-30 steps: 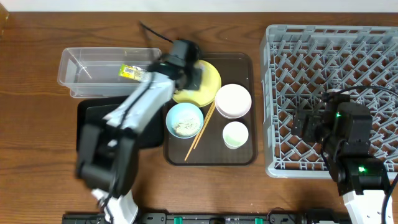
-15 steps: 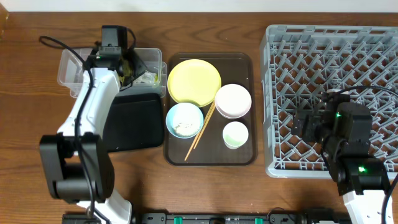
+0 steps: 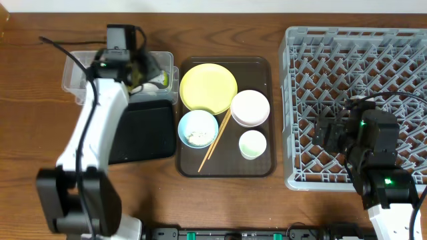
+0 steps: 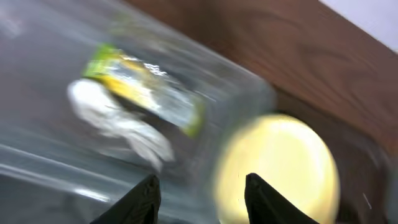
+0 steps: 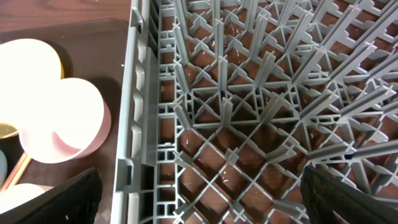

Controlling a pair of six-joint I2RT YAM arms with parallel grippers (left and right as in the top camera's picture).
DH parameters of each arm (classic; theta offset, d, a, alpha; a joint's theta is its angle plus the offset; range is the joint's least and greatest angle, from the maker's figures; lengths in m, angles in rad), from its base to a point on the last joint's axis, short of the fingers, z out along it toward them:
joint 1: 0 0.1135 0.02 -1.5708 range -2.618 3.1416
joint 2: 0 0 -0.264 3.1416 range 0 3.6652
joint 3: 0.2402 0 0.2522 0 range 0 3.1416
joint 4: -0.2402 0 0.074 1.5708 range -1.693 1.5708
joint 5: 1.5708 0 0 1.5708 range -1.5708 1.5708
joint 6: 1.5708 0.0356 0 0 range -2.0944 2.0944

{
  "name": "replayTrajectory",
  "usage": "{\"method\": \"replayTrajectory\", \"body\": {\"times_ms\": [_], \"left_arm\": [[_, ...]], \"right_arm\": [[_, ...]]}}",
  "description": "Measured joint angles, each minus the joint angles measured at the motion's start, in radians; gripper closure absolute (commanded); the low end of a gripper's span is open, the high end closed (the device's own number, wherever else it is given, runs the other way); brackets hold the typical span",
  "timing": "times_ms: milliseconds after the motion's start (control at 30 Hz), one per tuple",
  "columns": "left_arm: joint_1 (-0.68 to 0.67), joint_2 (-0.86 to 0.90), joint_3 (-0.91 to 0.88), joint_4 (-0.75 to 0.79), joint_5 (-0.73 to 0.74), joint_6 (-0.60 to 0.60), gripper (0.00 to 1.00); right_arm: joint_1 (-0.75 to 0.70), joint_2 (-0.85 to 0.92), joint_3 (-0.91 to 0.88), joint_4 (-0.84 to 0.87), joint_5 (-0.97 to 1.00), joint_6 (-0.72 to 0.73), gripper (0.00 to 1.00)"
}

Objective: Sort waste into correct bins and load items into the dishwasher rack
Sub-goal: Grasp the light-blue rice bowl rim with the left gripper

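Observation:
My left gripper (image 3: 144, 72) hangs open and empty over the right end of the clear tub (image 3: 75, 75). In the left wrist view, my left gripper (image 4: 202, 198) is above the yellow-green wrapper (image 4: 144, 88) and the crumpled white paper (image 4: 118, 124), which lie in the tub; this view is blurred. The yellow plate (image 3: 208, 88), white bowl (image 3: 250, 108), light blue bowl (image 3: 198, 128) holding rice scraps, pale cup (image 3: 253, 144) and chopsticks (image 3: 215, 140) sit on the brown tray (image 3: 260, 170). My right gripper (image 3: 327, 133) is open and empty over the grey rack (image 3: 353, 40).
The shallow black bin (image 3: 143, 130) lies just in front of the clear tub, left of the brown tray. In the right wrist view my right gripper (image 5: 199, 205) is above the rack's left wall (image 5: 134, 124), with the white bowl (image 5: 59, 118) beyond it.
My left arm swung left from above the yellow plate to above the clear tub. A white paper piece now lies in the tub beside the wrapper. The right arm has not moved.

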Motion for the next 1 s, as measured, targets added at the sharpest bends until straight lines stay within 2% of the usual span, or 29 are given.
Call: {"method": "replayTrajectory", "body": {"times_ms": [200, 567, 800, 900, 1000], "left_arm": [[-0.206, -0.014, -0.003, -0.125, 0.032, 0.098, 0.54], [-0.416, 0.127, -0.094, -0.145, 0.045, 0.123, 0.55], [-0.457, 0.220, -0.096, -0.139, 0.044, 0.127, 0.68], [-0.458, 0.253, -0.096, -0.137, 0.044, 0.133, 0.71], [-0.458, 0.273, -0.096, -0.136, 0.045, 0.132, 0.81]], "right_arm": [[0.000, 0.000, 0.000, 0.000, 0.000, 0.000, 0.01], [0.000, 0.000, 0.000, -0.002, 0.000, 0.000, 0.01], [0.000, 0.000, 0.000, -0.002, 0.000, 0.000, 0.01], [0.000, 0.000, 0.000, -0.003, 0.000, 0.000, 0.01], [0.000, 0.000, 0.000, -0.003, 0.000, 0.000, 0.01]]}}
